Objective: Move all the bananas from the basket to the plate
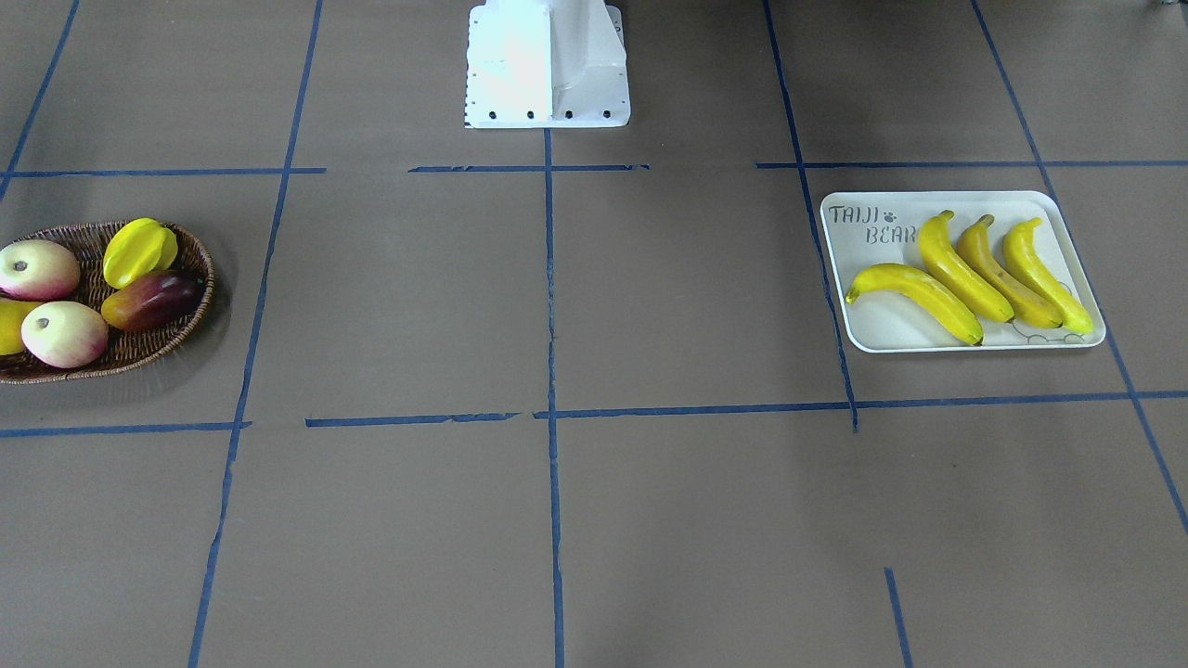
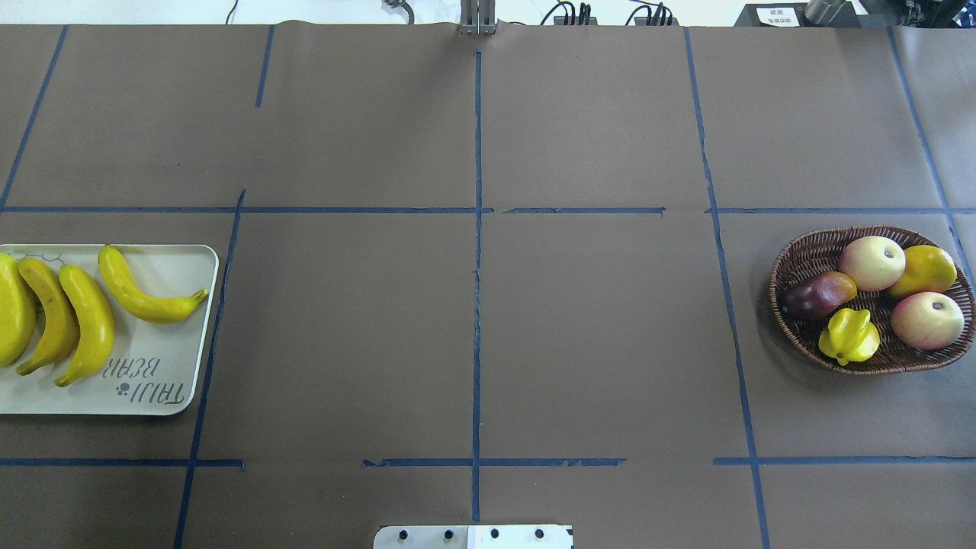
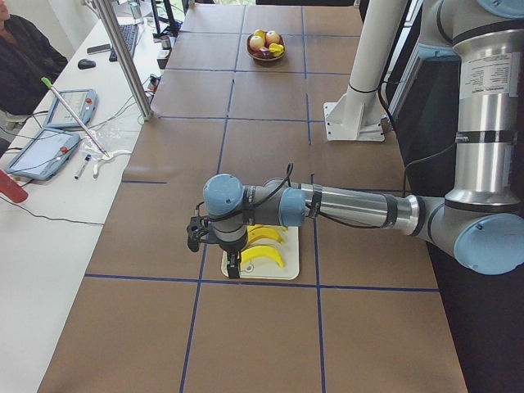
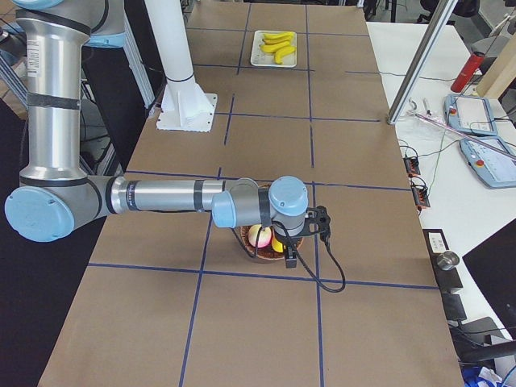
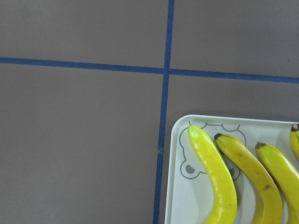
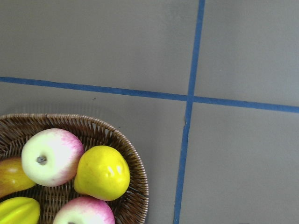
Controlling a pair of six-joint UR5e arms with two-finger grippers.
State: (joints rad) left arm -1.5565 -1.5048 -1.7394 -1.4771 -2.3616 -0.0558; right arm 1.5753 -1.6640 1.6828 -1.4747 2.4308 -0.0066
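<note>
Now all four bananas [image 1: 961,269] on plate [image 1: 889,327], basket [image 1: 139,357] holding other fruit [image 1: 153,299]

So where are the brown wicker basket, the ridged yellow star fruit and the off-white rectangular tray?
Brown wicker basket [image 2: 799,255]: overhead view, left wall.
Ridged yellow star fruit [image 2: 848,337]: overhead view, its middle.
Off-white rectangular tray [image 2: 183,339]: overhead view, bare surface.

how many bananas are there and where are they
4. All lie side by side on the plate: one banana at the end nearest the table's middle, then a second, third and fourth. None shows in the basket.
</note>
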